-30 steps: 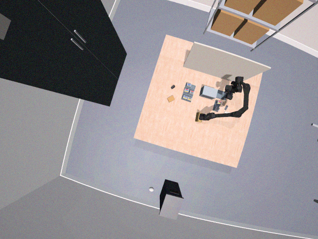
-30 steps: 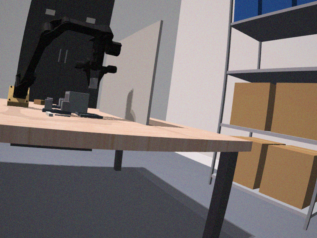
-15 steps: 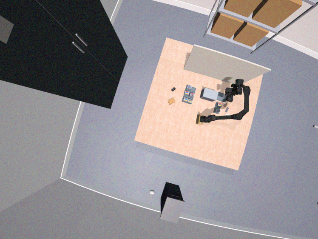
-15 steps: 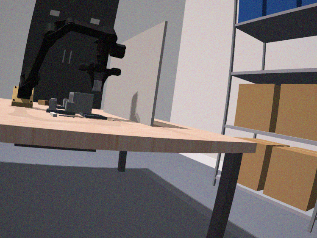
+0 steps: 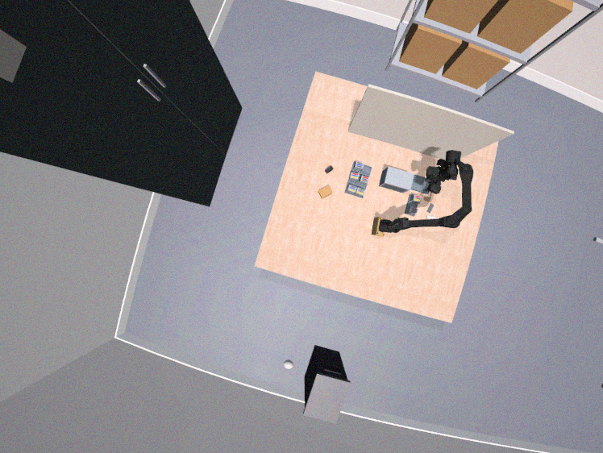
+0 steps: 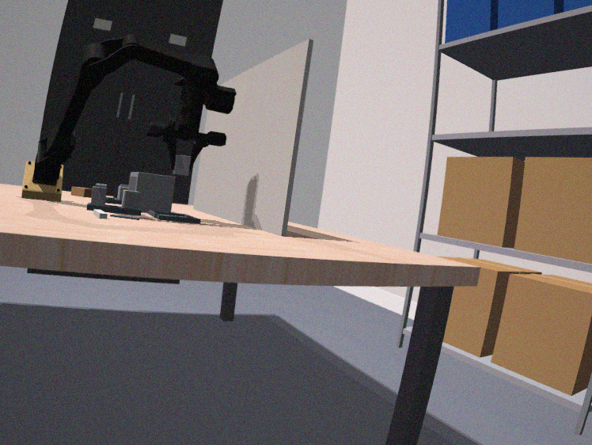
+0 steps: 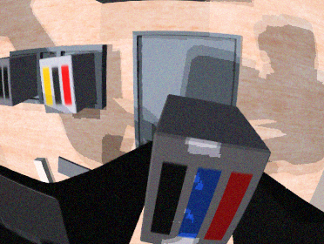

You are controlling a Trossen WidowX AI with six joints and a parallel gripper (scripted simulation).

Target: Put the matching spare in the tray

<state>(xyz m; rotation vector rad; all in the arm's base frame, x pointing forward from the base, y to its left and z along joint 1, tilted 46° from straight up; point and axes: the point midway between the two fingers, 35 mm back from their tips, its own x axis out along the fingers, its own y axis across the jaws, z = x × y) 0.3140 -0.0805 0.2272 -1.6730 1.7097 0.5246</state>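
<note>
My gripper [image 5: 431,188] [image 6: 182,157] [image 7: 193,157] is shut on a dark grey spare unit [image 6: 181,165] [image 7: 198,150] with black, blue and red bars. The unit hangs well above the table, on the tray's side of the tall grey box. The shallow blue-grey tray [image 5: 417,183] [image 6: 184,219] [image 7: 162,65] is empty where it shows; the unit hides its near part in the wrist view. A holder [image 5: 407,211] [image 6: 115,209] [image 7: 103,78] beside the tray bears a unit with yellow, black and red bars [image 5: 415,197] [image 7: 57,87] and a second unit [image 7: 22,78], cut off at the image edge. No printed code is readable.
The tall grey box [image 5: 397,178] [image 6: 153,191] adjoins the tray. Beyond it is a compartment rack [image 5: 352,184] with several spares. An upright panel [image 5: 419,117] [image 6: 258,143] stands behind. A white bar [image 6: 100,214] [image 7: 43,169] and flat grey plate [image 5: 430,208] [image 7: 73,167] lie near the holder.
</note>
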